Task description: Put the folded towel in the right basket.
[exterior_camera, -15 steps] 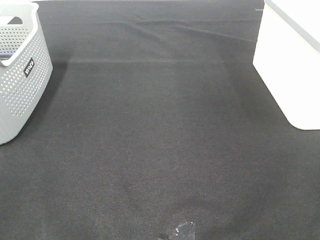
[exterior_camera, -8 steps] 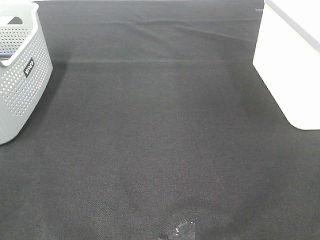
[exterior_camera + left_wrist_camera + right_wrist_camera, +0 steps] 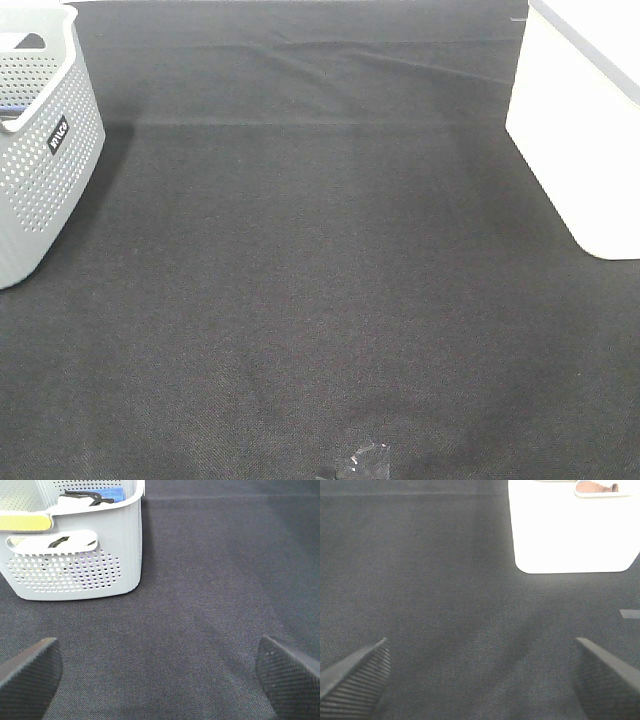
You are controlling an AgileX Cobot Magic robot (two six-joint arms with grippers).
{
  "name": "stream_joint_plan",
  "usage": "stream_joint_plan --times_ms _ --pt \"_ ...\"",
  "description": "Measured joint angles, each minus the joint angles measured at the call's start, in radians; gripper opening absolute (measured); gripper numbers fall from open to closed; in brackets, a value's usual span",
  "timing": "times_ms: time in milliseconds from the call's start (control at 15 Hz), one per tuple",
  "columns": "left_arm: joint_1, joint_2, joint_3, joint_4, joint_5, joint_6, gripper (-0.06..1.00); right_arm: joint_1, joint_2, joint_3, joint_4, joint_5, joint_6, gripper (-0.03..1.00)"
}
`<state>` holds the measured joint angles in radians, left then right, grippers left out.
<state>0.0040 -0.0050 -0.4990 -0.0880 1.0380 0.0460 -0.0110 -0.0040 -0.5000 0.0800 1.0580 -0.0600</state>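
Exterior high: dark woven table cloth [image 3: 320, 280], creased at the far edge, grey perforated basket [image 3: 40, 150] far left, white basket [image 3: 580, 130] far right, small clear scrap [image 3: 362, 462] near the front edge. Left wrist: left gripper [image 3: 160, 672] spread wide, holding nothing, facing the grey basket [image 3: 75, 555] containing blue and black items. Right wrist: right gripper [image 3: 480, 672] wide apart, holding nothing; white basket [image 3: 570, 530] ahead, with a brownish fabric piece [image 3: 592, 487] at its rim that may be the folded towel, cannot tell.

Even, fairly bright overhead light — the smooth white right-hand basket [image 3: 580, 130] is overexposed, its surface detail washed out. The perforated grey plastic basket [image 3: 40, 150] casts a soft shadow on the dark woven tablecloth [image 3: 320, 280]. Both wrist views are sharp mid-frame — only the near black ribbed fingertips [image 3: 30, 672] blur.
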Motion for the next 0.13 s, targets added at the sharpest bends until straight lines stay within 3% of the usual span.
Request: stream_joint_plan --times_ms 133 --pt "0.0 0.0 0.0 0.0 0.0 0.0 0.99 0.0 0.0 0.0 0.0 0.0 0.0 0.94"
